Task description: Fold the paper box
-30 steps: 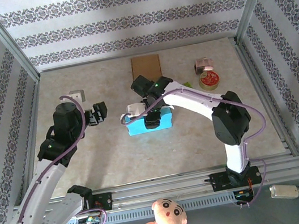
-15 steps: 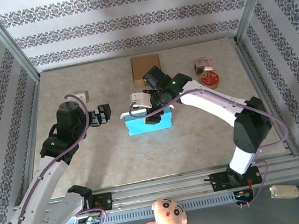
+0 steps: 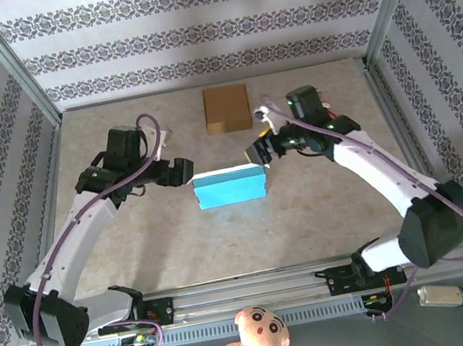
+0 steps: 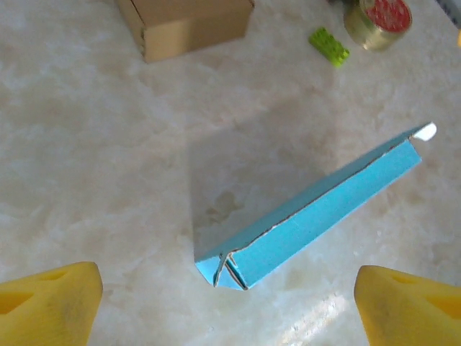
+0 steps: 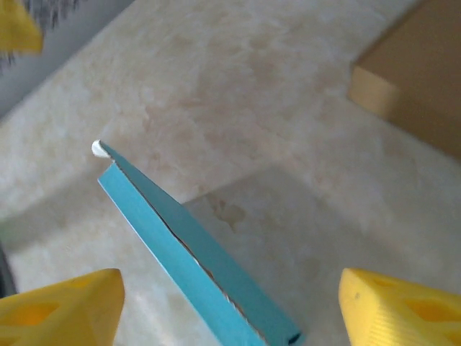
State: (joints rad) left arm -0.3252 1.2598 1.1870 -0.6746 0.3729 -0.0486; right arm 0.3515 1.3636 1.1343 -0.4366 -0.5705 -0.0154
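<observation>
The blue paper box [image 3: 231, 187] stands on the table's middle, its white-edged flap up. My left gripper [image 3: 180, 173] hovers just off the box's left end, open. The left wrist view shows the box [image 4: 317, 209] as a thin blue wedge with folded corner flaps, ahead of my spread yellow fingertips [image 4: 50, 303]. On the other side, my right gripper [image 3: 257, 153] is open at the box's upper right corner. From the right wrist view the box's edge [image 5: 187, 252] runs diagonally between and below the yellow pads [image 5: 400, 310]. Neither gripper touches it.
A brown cardboard box [image 3: 227, 108] sits behind the blue one, also seen from the left wrist [image 4: 187, 25] and right wrist [image 5: 418, 79]. A round tin [image 4: 378, 18] and a green brick [image 4: 329, 45] lie to the far right. A plush doll [image 3: 255, 338] lies past the front rail.
My right arm has lifted off the box and swung back to the right. The raised white flap is still up. My left gripper has moved right, up to the box's left end.
</observation>
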